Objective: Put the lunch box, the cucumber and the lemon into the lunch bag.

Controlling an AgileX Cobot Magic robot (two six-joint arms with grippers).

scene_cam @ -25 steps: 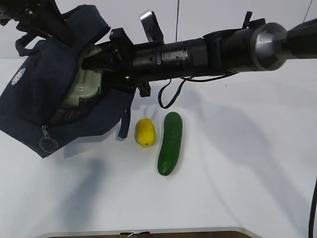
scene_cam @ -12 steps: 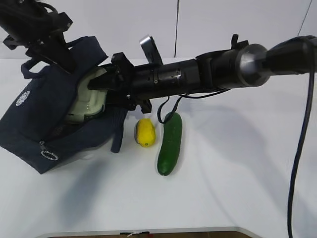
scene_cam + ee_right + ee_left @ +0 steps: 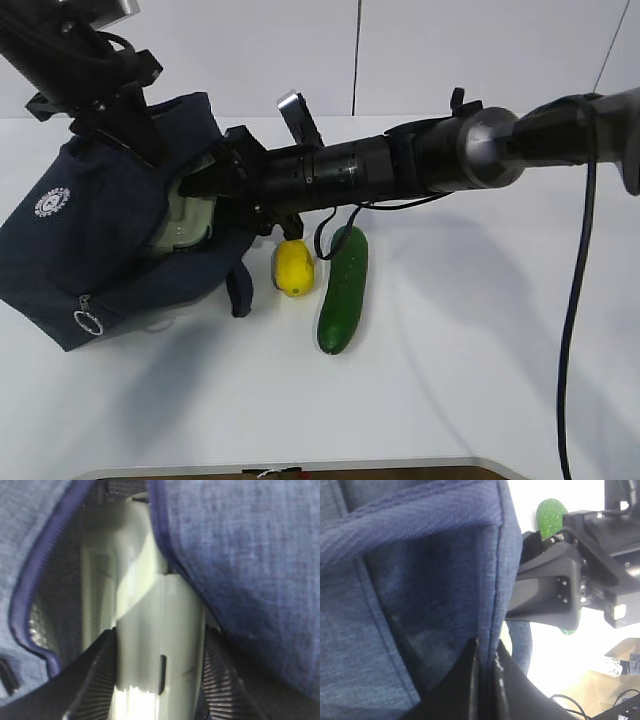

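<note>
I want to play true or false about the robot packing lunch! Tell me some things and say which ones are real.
1. The right gripper is holding the lunch box in the opening of the lunch bag. True.
2. The lemon is already inside the bag. False: it lies on the table, outside the bag.
3. The cucumber lies on the table beside the lemon. True.
4. The left gripper is wide open and holds nothing. False: it is pinched shut on the bag's fabric.
5. The bag has a silver ring on its zipper. True.
</note>
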